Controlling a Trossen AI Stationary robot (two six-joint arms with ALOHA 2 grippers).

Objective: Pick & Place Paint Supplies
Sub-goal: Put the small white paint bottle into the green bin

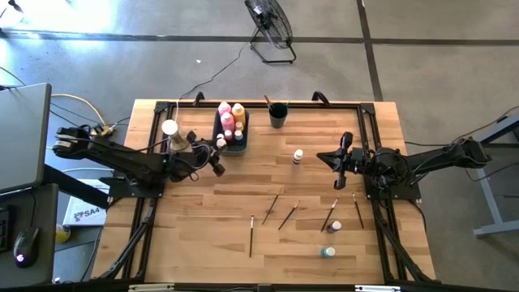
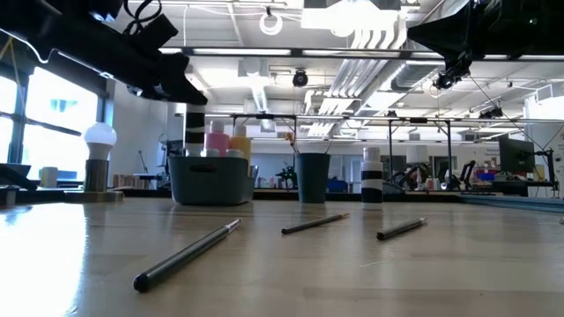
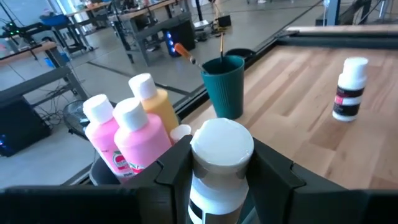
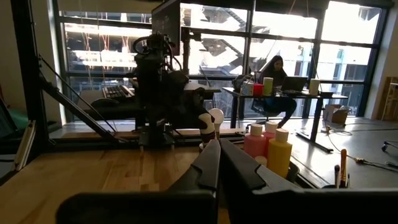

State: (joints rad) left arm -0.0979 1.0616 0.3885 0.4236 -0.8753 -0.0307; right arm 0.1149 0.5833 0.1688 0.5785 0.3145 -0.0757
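Clamped between the left gripper's (image 3: 221, 180) fingers is a white-capped bottle (image 3: 219, 163), held above the table just beside the bin (image 1: 230, 132) of pink and yellow bottles (image 3: 134, 127), at about seven o'clock from it. Right gripper (image 1: 341, 158), fingers together, hovers at three o'clock.

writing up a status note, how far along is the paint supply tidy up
Done: pink and yellow squeeze bottles stand in the dark bin, two brushes in the teal cup. In hand: the left tool grips a white-capped bottle near the bin. Left: brushes and three small bottles on the table. Right tool is shut, empty.
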